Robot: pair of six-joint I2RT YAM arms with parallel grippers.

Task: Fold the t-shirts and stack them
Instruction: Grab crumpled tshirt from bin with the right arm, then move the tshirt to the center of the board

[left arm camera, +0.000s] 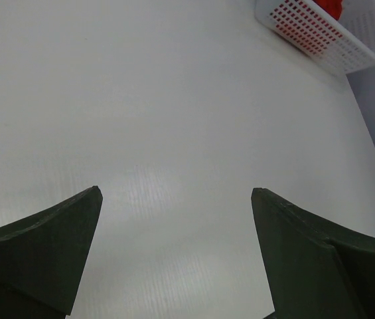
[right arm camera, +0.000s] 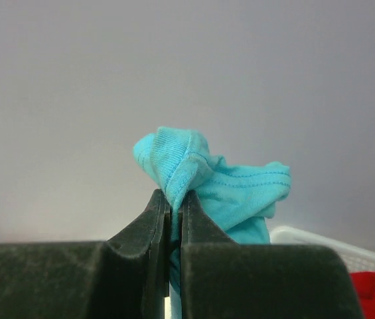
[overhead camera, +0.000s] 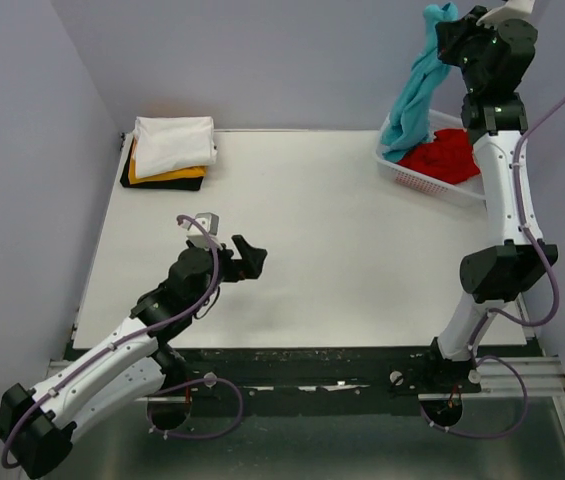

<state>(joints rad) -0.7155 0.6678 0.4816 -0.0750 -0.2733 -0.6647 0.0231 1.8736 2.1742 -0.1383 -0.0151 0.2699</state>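
Nearest, at the table's front: left gripper [overhead camera: 245, 255], dark wedge-shaped fingers [left arm camera: 54, 246] spread to their widest, holding nothing, hovering low over the smooth, matte white table [overhead camera: 342, 260]. Farther back on the left, a neat flat stack of folded cloth: white t-shirt [overhead camera: 174, 142] on top, yellow-orange t-shirt [overhead camera: 167, 175] beneath, black t-shirt [overhead camera: 162, 185] at the bottom. Far right, white plastic lattice basket [overhead camera: 430, 184] with the crumpled red t-shirt [overhead camera: 447, 155] inside. High above it, right gripper [overhead camera: 459, 28] clamped tight on a bunched, stitched hem of the teal t-shirt [right arm camera: 233, 189]; soft knit dangling as a long twisted rope down to the basket.
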